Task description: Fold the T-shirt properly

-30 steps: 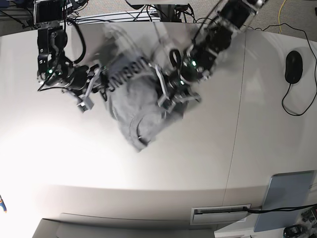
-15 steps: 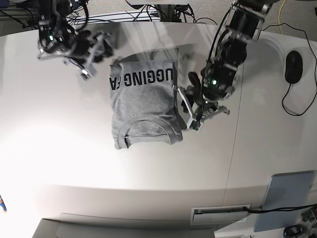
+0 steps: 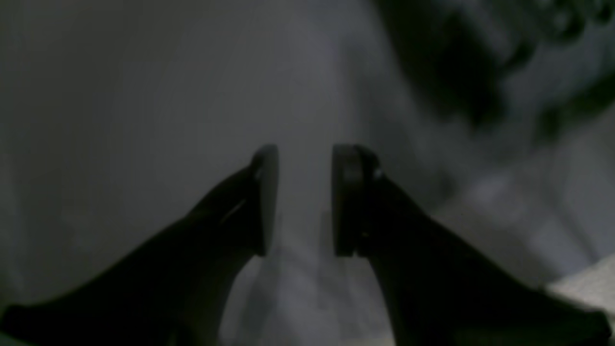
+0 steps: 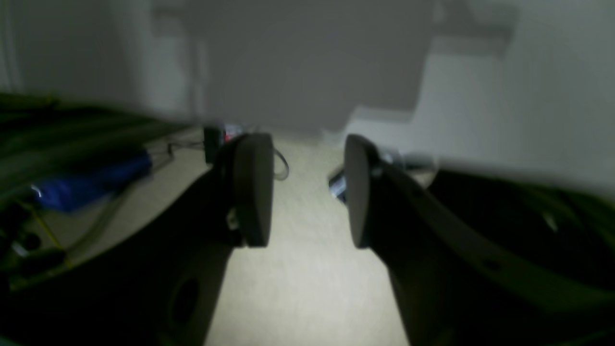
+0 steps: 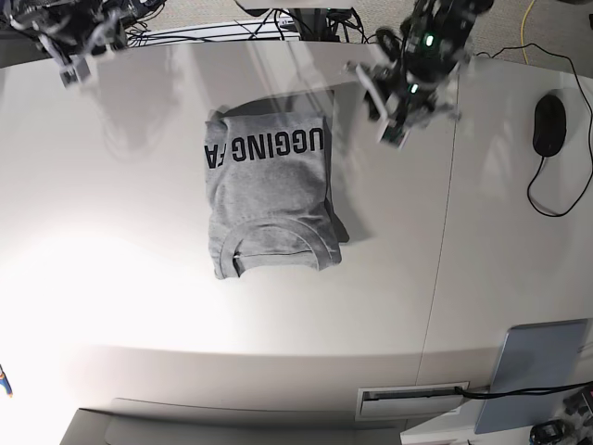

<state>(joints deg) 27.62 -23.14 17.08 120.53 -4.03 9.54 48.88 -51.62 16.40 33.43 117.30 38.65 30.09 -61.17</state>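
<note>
In the base view we see the T-shirt (image 5: 271,192) lying as a compact folded rectangle on the table (image 5: 139,278), collar edge toward us, lettering on the far part. A second ago both grippers were at the cloth, which was bunched and tilted; now the left gripper (image 5: 389,104) hangs above the table beyond the shirt's far right corner, and the right gripper (image 5: 82,48) is well off past its far left corner — both let go.

Left wrist view: dim and blurred, left gripper (image 3: 300,199) jaws parted, nothing between them.

Right wrist view: right gripper (image 4: 305,190) jaws parted and empty, floor and cables beyond.

We judge the fold finished — only retreat remains.
</note>
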